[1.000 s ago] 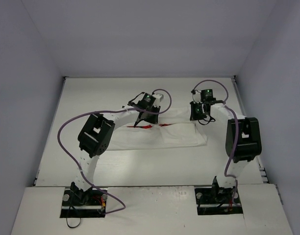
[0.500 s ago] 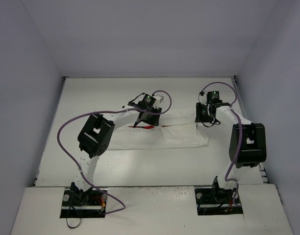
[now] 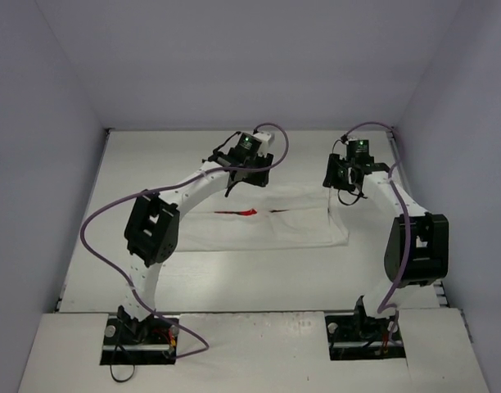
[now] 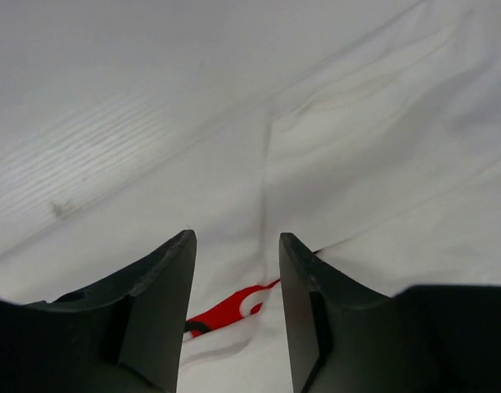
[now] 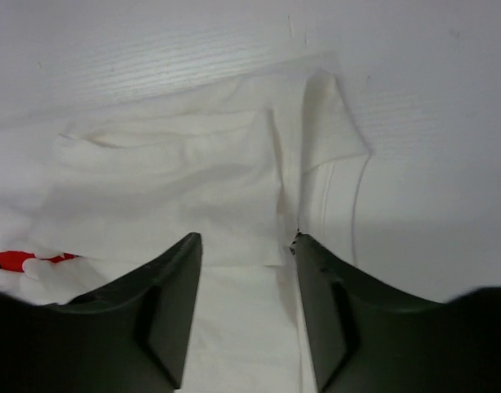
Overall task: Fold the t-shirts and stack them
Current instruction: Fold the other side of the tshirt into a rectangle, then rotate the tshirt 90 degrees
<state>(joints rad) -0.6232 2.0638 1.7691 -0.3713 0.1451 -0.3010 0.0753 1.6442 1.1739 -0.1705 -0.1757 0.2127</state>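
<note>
- Shirt (image 3: 267, 229) lies on the table (image 3: 152, 164) between your two arms. It is a partly folded white band, with the red print (image 3: 244, 212) showing left of its middle.
- Expect thin, light, limp cloth that sags and creases and holds no shape. Pinch it at an edge or corner, catching every layer, and lift both ends together.
- Its long axis runs left to right across the table. You can't tell collar end from hem end. The stitched flap (image 5: 332, 123) at the right end may be a sleeve.
- Your left gripper (image 3: 238, 178) hovers over the far edge, fingers apart with nothing between them.
- Your right gripper (image 3: 342, 187) hangs over the far right corner, fingers likewise spread and empty.
</note>
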